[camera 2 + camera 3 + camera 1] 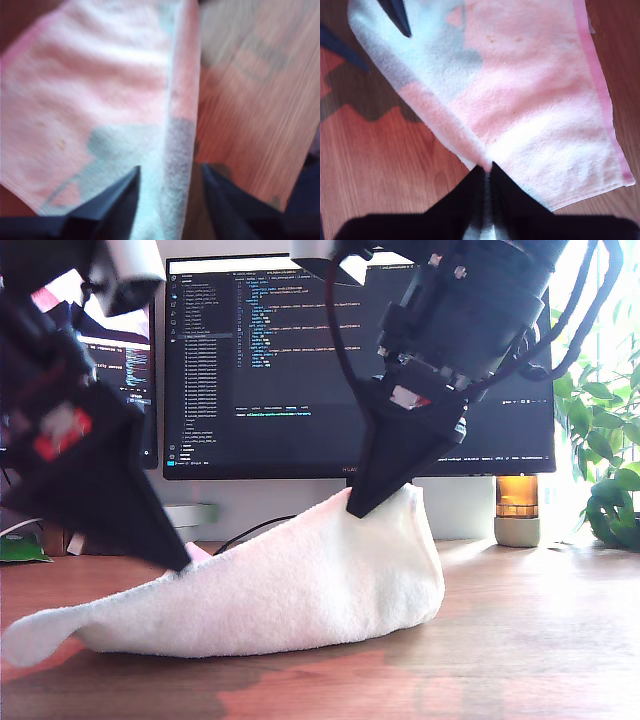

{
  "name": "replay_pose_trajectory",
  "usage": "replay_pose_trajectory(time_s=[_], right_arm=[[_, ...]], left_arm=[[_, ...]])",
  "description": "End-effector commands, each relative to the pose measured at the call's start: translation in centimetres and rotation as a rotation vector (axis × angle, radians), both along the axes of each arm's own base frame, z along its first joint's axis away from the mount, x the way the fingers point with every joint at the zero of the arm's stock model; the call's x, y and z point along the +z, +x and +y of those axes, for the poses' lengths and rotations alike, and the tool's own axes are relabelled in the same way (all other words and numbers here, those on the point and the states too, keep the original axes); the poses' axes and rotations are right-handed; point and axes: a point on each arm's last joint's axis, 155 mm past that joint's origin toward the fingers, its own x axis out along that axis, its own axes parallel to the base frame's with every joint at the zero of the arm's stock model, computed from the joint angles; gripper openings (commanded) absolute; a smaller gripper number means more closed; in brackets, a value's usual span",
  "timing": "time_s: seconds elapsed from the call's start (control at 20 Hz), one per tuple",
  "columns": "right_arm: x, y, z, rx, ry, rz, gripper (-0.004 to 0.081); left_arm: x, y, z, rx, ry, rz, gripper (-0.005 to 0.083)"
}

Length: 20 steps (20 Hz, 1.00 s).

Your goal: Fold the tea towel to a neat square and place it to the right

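Observation:
The tea towel [300, 590], fluffy and pale pink and white with mint patches, lies heaped on the wooden table [530, 640]. My second gripper [355, 508] is shut on a fold of it and holds that fold up as a peak towards the exterior view's right. In the second wrist view the second gripper [487, 167] pinches the towel [530, 90]. My first gripper [185, 562], blurred, is at the towel's lower edge on the exterior view's left. In its own view the first gripper [171, 170] stands open with a ridge of towel [100, 90] between its fingers.
A dark monitor [350, 360] with code stands behind the towel, and a second screen [125, 360] sits at the exterior view's left. An amber jar [517, 505] and a leafy plant [605, 460] stand at the back on the exterior view's right.

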Motion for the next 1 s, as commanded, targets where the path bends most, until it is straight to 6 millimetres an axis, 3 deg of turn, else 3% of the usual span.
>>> replay_pose_trajectory(time_s=[0.0,0.3,0.55,0.65,0.75,0.95], right_arm=[[0.1,0.1,0.0,-0.002,0.01,-0.003,-0.0013],[0.1,0.2,0.1,-0.002,0.01,-0.003,-0.0013],[0.1,0.1,0.0,-0.003,0.009,-0.002,-0.0013],[0.1,0.1,0.0,-0.003,0.007,-0.001,-0.0013],[0.0,0.1,-0.1,-0.004,0.004,0.002,-0.0013],[-0.7,-0.7,-0.9,-0.008,-0.032,0.04,-0.0013]], left_arm=[[-0.6,-0.2,-0.1,-0.013,0.017,0.011,0.0415],[-3.8,-0.6,1.1,-0.038,0.141,0.052,0.0413],[-4.0,1.0,2.5,0.03,0.202,-0.002,0.0392],[-4.0,1.0,2.6,0.035,0.204,0.002,0.0243],[-4.2,0.6,2.8,0.029,0.218,0.016,-0.0034],[-3.7,-0.2,3.0,0.016,0.249,0.074,-0.002]])
